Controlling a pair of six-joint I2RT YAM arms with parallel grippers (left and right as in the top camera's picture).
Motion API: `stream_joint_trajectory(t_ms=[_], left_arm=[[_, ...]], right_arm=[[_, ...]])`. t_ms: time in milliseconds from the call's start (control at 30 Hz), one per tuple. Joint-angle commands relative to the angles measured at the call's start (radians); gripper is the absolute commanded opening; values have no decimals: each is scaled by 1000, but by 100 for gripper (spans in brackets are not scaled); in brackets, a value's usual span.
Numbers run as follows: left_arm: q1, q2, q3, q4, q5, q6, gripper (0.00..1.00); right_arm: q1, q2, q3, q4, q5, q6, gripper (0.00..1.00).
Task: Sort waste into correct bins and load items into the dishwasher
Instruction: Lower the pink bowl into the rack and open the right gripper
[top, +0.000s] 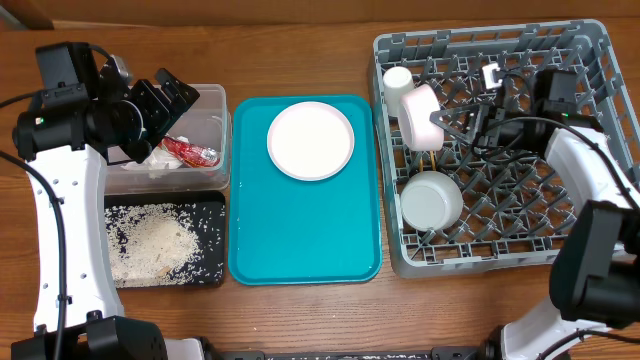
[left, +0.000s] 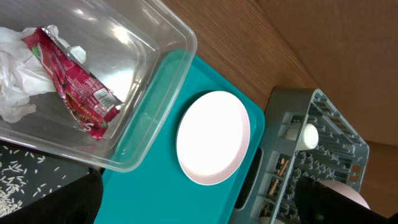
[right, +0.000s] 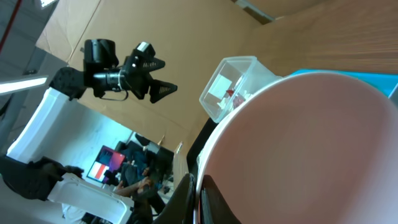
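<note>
Now your right claw (top: 442, 122) pinches the pink bowl (top: 421, 110) at the rack's (top: 480, 262) left side; your left claw (top: 178, 90) hangs spread over the tub (top: 218, 140).

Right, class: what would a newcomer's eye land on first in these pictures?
Probably the bright teal tray in the middle, with a pale round plate on its far end. To its right, the right hand is shut on a pink bowl tilted in the grey rack; to its left, white rice is strewn over a black tray.
</note>
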Motion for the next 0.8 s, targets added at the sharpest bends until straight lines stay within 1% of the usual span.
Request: stream_joint_trajectory(t_ms=[0,67,133,433,600,767], left_arm=[[2,3,17,1,8,2,100],[2,4,17,1,8,2,100],[2,3,17,1,8,2,100],[2,3,17,1,8,2,100],[2,3,17,1,7,2,100],[2,3,17,1,7,2,100]], right_arm=[[32,19,-1,60,-39,-2,4],[45,19,-1,122,-39,44,4],[52,19,-1,134,-39,47,4],[64,19,-4,140,-38,45,4],[64,20,-6,137,11,43,4],[62,20,-6,137,18,42,4]])
